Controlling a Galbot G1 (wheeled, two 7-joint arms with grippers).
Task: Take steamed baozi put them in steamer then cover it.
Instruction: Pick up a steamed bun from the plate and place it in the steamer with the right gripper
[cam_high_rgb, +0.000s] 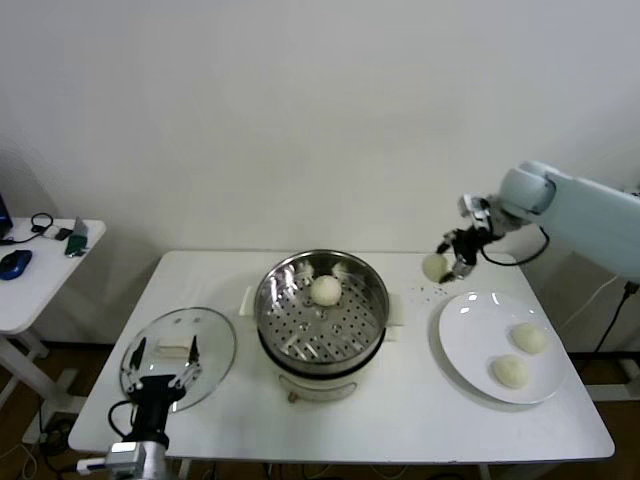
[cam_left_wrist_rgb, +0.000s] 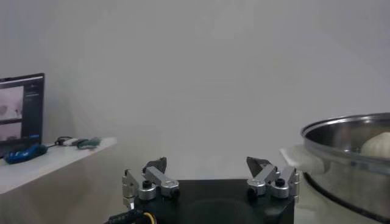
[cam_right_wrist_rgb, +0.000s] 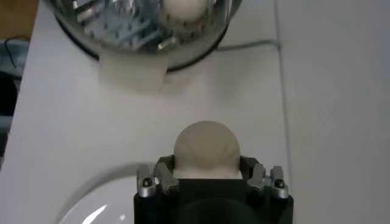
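Right gripper (cam_high_rgb: 447, 262), fingers clamped on a round cream-white baozi (cam_right_wrist_rgb: 205, 148), carries it toward the shiny steel steamer (cam_high_rgb: 321, 310) ahead; release over the tray seems next; left gripper (cam_left_wrist_rgb: 210, 176) idles, fingers apart.

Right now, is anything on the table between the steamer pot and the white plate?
Only dark specks on bare tabletop between the steamer and the plate, in the head view. The right gripper carries a baozi above there.

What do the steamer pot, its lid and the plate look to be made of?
Steamer: polished stainless steel, judging by mirror-like reflections and the perforated tray; its side handles look like white plastic. Cover: clear glass, since the table shows through it. Plate: glossy white, probably ceramic or melamine.
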